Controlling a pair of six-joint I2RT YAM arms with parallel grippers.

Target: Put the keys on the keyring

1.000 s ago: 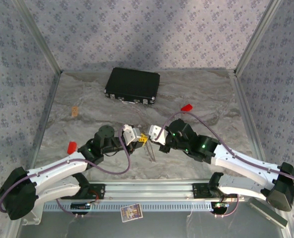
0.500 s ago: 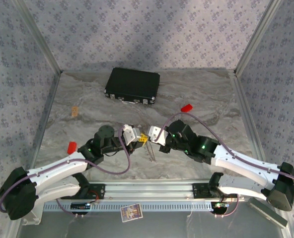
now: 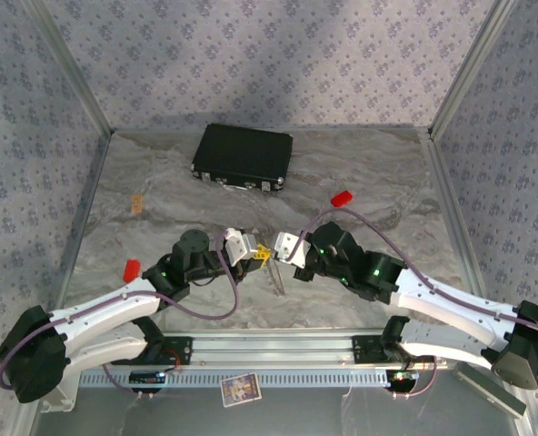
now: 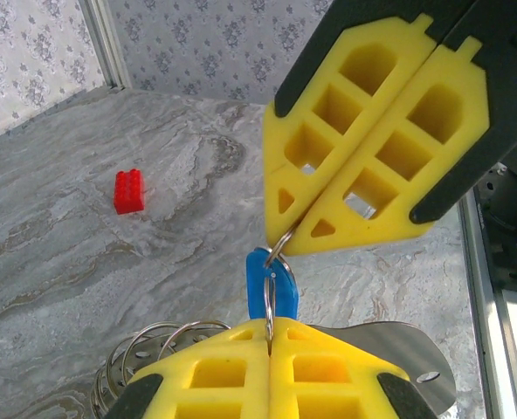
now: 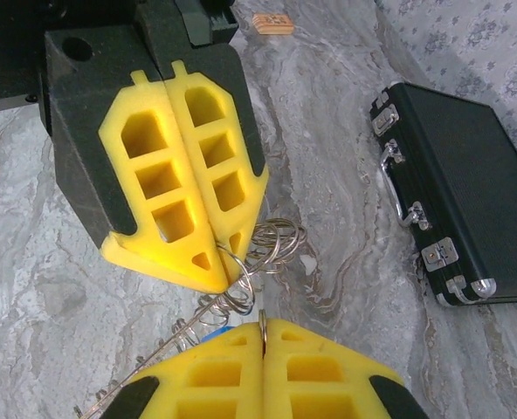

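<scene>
Above mid-table, left end effector and right end effector both pinch the thin silver wire keyring; blue-headed silver key looks threaded; other key likely pending.

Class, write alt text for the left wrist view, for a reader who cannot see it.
The left tool below and the right tool above, both yellow-padded, are shut on a thin wire keyring between them. A blue key head shows behind the ring; a red block lies on the marbled table at left.
</scene>
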